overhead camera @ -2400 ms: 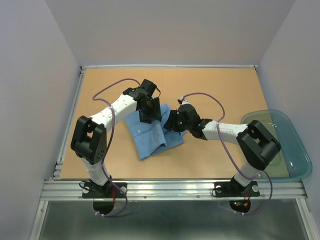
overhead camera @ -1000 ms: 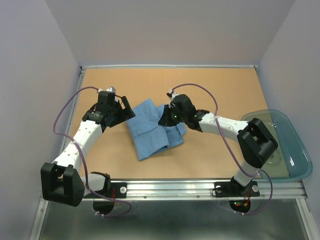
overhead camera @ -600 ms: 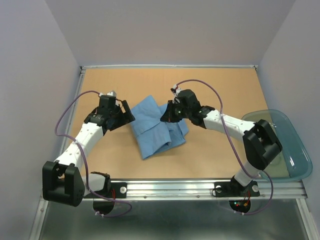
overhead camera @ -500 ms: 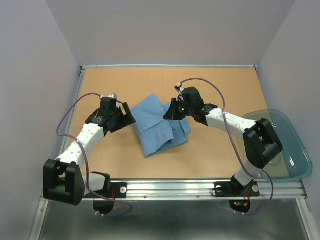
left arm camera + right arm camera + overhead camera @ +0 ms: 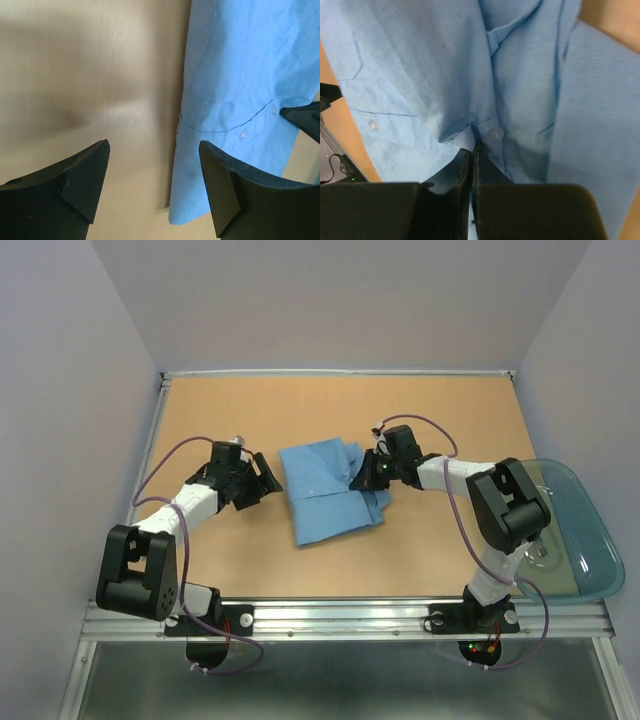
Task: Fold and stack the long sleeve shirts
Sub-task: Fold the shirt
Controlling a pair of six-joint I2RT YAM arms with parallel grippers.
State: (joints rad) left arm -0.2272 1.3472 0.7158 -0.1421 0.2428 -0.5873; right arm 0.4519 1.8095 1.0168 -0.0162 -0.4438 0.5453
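1. Around a tan wooden tabletop (image 5: pixel 430 420) stand pale grey walls (image 5: pixel 60 390). Near the middle of the board lies a light blue collared button-front shirt (image 5: pixel 325 495), partly folded and rumpled.
2. The right gripper (image 5: pixel 471 150) sits at the shirt's right edge. Its jaws are pressed together on a small pinch of cloth just beside a white button (image 5: pixel 495 133), and creases in the fabric run toward that pinch.
3. The left gripper (image 5: pixel 152 150) is just off the shirt's left edge. Its jaws are spread wide and grasp nothing.
4. In the left wrist view, bare table fills most of the gap between the two fingers. The shirt's left hem runs through that gap, nearer the finger on the right of the picture.
5. Whether that finger touches the cloth cannot be told.
6. A translucent teal plastic tub (image 5: pixel 590 540) sits well to the right of the shirt, overhanging the table's side.
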